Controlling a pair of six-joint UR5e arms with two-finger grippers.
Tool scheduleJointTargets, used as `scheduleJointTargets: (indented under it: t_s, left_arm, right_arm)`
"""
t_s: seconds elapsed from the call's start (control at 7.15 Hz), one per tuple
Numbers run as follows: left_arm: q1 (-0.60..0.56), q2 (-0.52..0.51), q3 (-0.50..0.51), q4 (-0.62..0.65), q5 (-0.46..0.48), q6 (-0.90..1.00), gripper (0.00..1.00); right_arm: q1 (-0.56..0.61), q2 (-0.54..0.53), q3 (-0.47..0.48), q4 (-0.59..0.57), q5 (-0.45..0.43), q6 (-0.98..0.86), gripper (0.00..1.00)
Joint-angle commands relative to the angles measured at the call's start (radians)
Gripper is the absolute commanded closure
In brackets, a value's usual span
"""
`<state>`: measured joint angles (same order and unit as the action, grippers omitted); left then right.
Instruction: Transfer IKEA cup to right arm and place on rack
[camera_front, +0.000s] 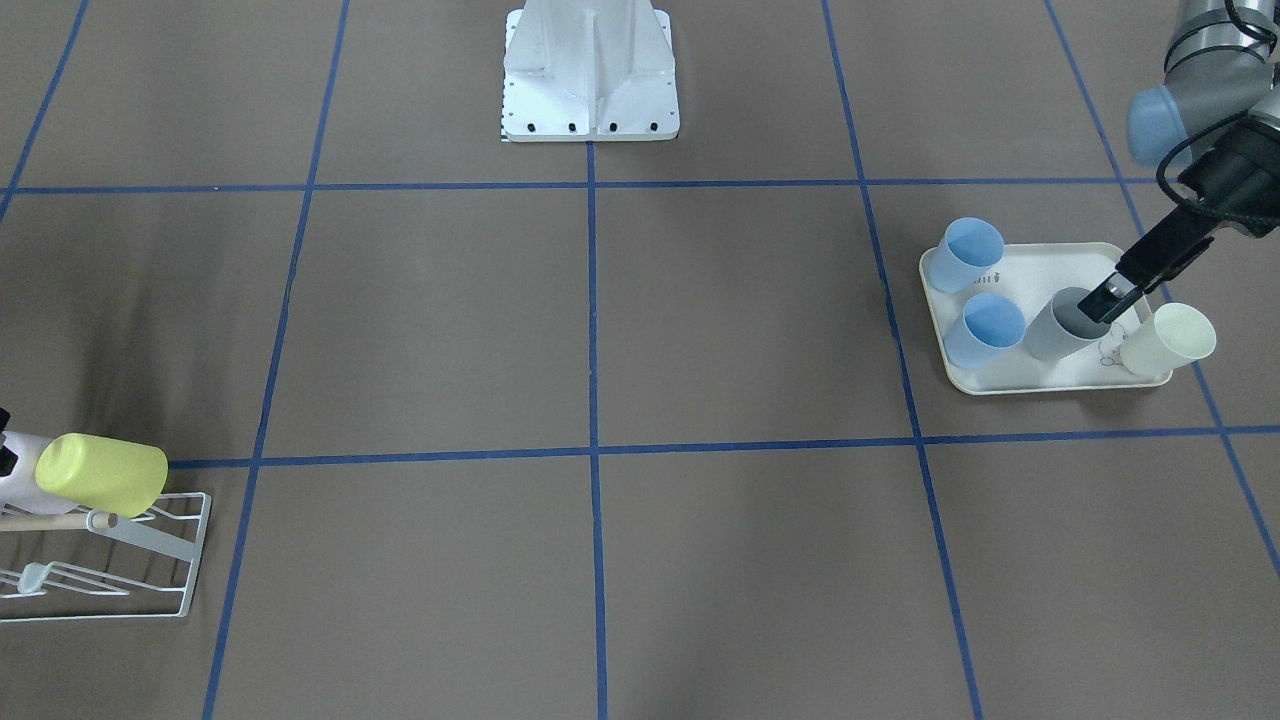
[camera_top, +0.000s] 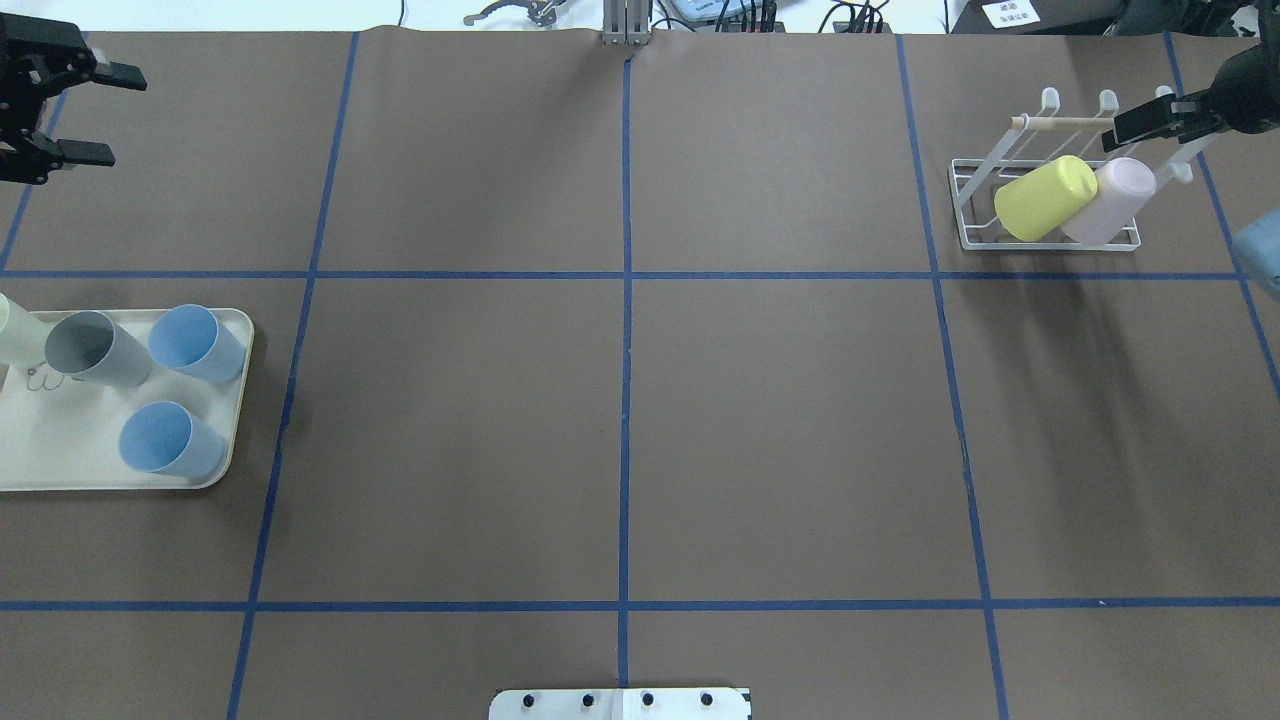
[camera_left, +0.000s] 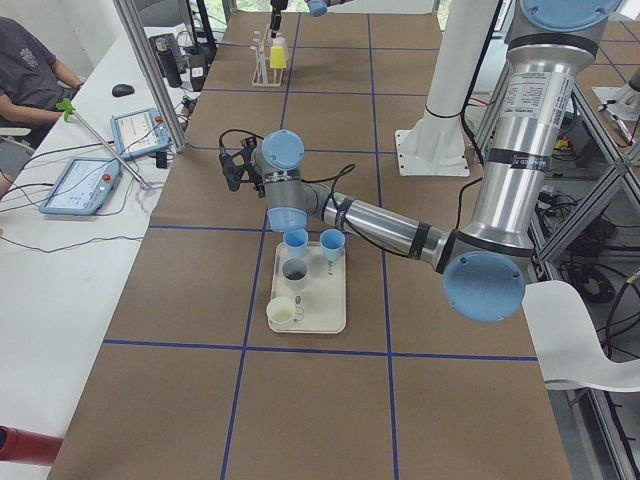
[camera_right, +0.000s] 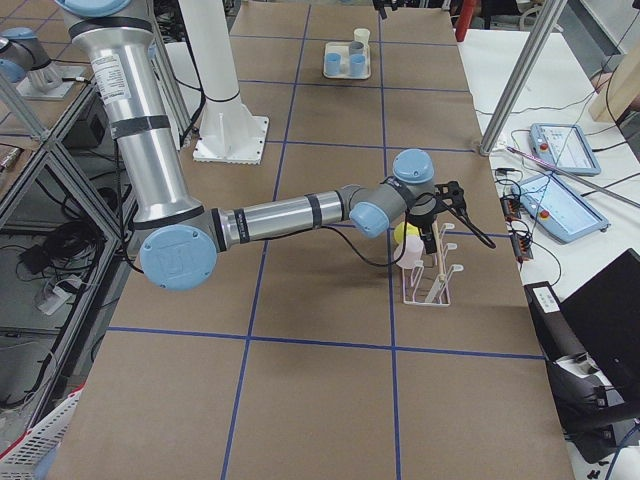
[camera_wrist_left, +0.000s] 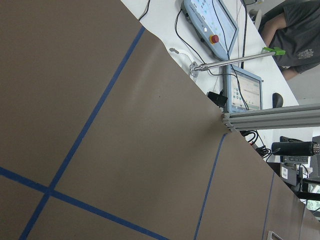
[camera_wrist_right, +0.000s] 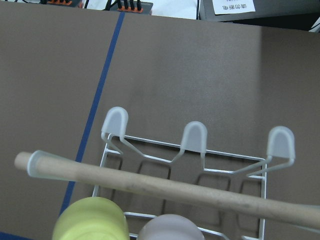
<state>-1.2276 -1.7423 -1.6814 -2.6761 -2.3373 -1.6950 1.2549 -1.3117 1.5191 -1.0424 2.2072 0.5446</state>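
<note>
The rack (camera_wrist_right: 194, 136), a low white wire frame with rounded prong ends and a wooden dowel (camera_wrist_right: 165, 186) across it, stands near the far right corner of the brown bench, which is marked off in squares by blue tape. A pale pink cup (camera_top: 1110, 200) lies slanted on the rack, on the side nearer the bench's right edge. A yellow cup (camera_top: 1045, 197) lies slanted the same way, close beside it on its inner side. The right claw (camera_top: 1140, 122) hangs over the dowel end of the rack, just beyond the pink cup. Only one dark finger shows plainly, but this claw is wide open; whether it touches the cup cannot be told. The right wrist camera looks down past the dowel onto the rounded ends of both cups. At the bench's left edge, about halfway between its near and far edges, sits a cream tray (camera_top: 60, 455). On it stand a grey cup (camera_top: 95, 348), two blue cups (camera_top: 195, 343) (camera_top: 168, 442) and a cream cup (camera_front: 1168, 340), all upright with their mouths open to the top. The left claw (camera_top: 128, 117) is raised above the bench towards the far left corner, well apart from the tray, its two fingers spread wide with nothing between them.
</note>
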Motion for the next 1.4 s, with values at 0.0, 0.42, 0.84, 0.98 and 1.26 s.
scheduleJointTargets:
  t_s: [0.0,0.42,0.84,0.98,1.26]
  left_arm:
    - [-0.036,0.065,-0.003,0.042,-0.017,0.204,0.0]
    - [-0.052,0.229,-0.003,0.143,-0.011,0.613,0.0]
    - [0.111,0.318,-0.142,0.284,-0.011,0.609,0.0]
    - [0.131,0.325,-0.174,0.35,-0.011,0.61,0.0]
    - [0.268,0.381,-0.176,0.371,0.053,0.617,0.0]
  right_arm:
    - [0.0,0.008,0.024,-0.01,0.012,0.032,0.01]
    - [0.0,-0.009,0.049,-0.01,0.072,0.078,0.01]
    - [-0.003,-0.014,0.05,-0.008,0.089,0.08,0.01]
    - [-0.015,-0.012,0.049,-0.004,0.086,0.08,0.01]
    - [-0.025,-0.021,0.049,0.001,0.089,0.081,0.01]
